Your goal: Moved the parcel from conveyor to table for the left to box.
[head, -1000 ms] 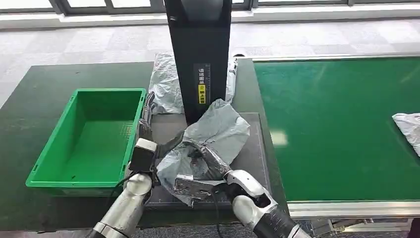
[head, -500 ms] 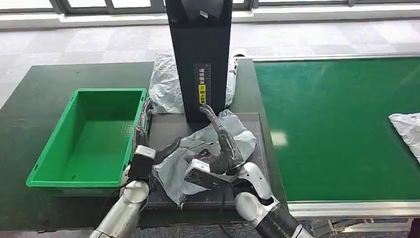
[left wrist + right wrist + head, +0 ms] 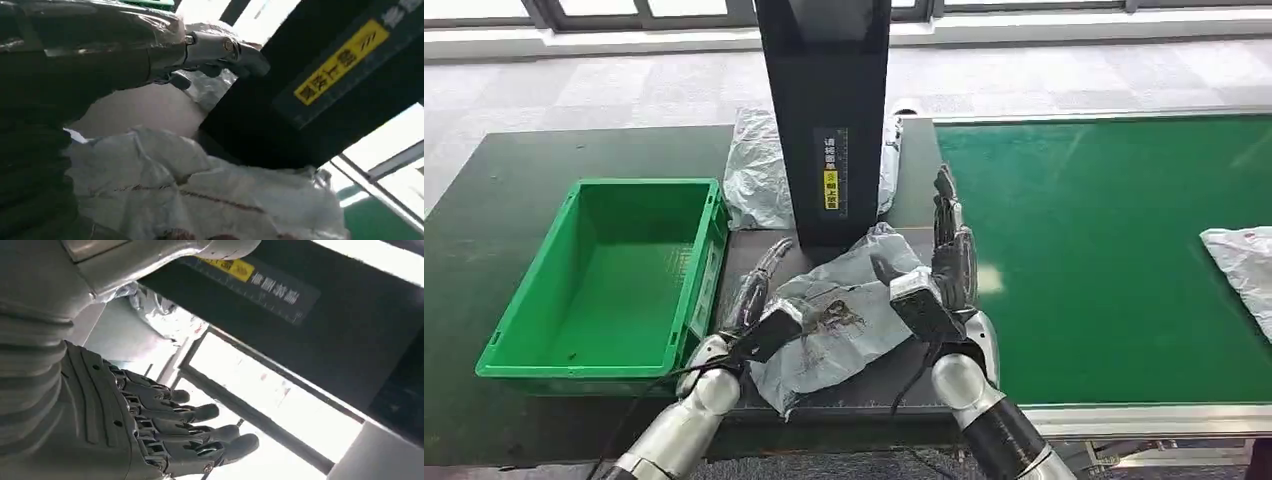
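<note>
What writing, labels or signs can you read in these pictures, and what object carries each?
Tall black upright column: a label of vertical Chinese characters, white above, a yellow strip below; too small and blurred to read.
Crumpled grey plastic parcel: dark smudged marks, not legible.
Nothing else bears text.

Crumpled grey parcel (image 3: 844,315) lies on dark table (image 3: 514,180)

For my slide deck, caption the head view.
Right hand open above grey parcel on the table; left hand beside it, green bin waiting.

Perhaps three parcels (image 3: 839,320), one bin (image 3: 604,280).
</note>
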`<state>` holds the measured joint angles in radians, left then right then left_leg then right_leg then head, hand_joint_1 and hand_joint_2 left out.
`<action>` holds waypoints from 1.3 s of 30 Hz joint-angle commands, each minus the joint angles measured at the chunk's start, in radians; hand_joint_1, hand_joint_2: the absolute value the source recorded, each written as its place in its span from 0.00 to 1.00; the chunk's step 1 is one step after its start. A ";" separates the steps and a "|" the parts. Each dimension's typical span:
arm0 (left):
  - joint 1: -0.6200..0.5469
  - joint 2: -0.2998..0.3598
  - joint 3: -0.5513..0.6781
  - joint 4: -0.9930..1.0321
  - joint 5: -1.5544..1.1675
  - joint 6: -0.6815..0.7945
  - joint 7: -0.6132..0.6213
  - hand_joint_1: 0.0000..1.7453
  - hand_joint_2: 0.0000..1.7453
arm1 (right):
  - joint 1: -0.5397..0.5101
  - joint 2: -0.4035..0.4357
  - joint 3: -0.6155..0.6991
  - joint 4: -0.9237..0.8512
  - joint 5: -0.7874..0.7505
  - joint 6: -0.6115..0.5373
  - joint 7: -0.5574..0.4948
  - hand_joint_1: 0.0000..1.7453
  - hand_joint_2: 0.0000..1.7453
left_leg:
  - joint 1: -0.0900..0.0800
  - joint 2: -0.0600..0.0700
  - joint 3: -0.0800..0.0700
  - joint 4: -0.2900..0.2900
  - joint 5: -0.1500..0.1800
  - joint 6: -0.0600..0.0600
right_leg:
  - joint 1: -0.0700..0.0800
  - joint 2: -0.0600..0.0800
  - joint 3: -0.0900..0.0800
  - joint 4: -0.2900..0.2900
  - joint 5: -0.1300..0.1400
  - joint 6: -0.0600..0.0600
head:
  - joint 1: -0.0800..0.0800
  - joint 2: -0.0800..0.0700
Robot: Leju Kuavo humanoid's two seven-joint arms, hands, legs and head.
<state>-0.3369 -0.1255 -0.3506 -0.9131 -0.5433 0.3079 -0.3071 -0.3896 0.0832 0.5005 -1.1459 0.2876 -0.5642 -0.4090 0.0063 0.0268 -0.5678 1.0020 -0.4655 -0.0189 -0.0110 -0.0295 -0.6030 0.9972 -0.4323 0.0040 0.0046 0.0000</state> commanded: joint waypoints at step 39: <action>-0.280 0.203 0.109 -0.090 -0.542 0.309 0.364 1.00 1.00 | 0.038 -0.032 -0.140 0.085 -0.126 -0.062 -0.023 0.00 1.00 | 0.000 0.001 -0.001 0.000 0.005 0.001 | 0.001 0.005 -0.002 0.000 0.006 -0.001 | 0.000 0.000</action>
<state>-0.6392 -0.0663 -0.3944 -0.8420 -0.9378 0.4850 -0.0415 -0.3148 0.0721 0.3868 -1.1132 0.1999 -0.6172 -0.4196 0.0064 0.0246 -0.5698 1.0018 -0.4605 -0.0182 -0.0104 -0.0315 -0.6041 0.9975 -0.4279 0.0034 0.0042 0.0000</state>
